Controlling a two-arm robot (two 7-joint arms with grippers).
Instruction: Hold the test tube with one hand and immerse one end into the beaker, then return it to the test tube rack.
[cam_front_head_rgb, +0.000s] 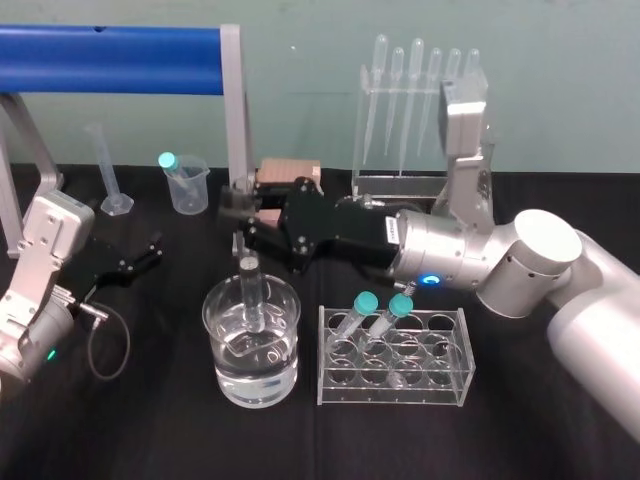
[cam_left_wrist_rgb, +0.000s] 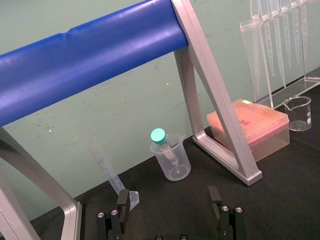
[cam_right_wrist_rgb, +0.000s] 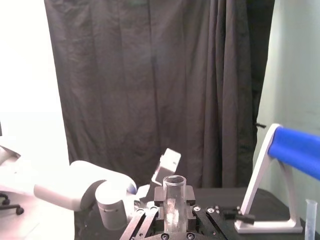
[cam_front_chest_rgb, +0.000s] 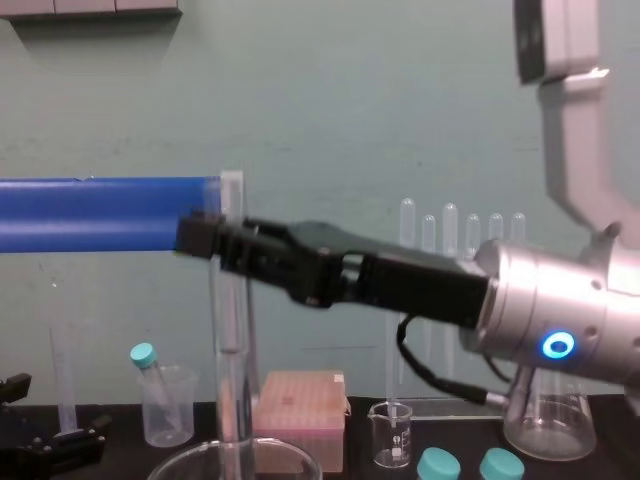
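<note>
Beaker (cam_front_chest_rgb: 270, 458): body cut off by the chest view's bottom edge, rim alone showing.
Test tube (cam_right_wrist_rgb: 174, 192): lower length hidden behind the right gripper (cam_right_wrist_rgb: 174, 206) in its wrist view.

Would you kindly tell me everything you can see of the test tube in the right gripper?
The test tube is a long, clear glass tube, uncapped, with a plain open rim. It stands upright, clamped near its top by the right gripper, which reaches in from the right. Its lower end is down inside the beaker, away from the wall; whether it touches the liquid there is hard to tell. Nothing else touches it.
</note>
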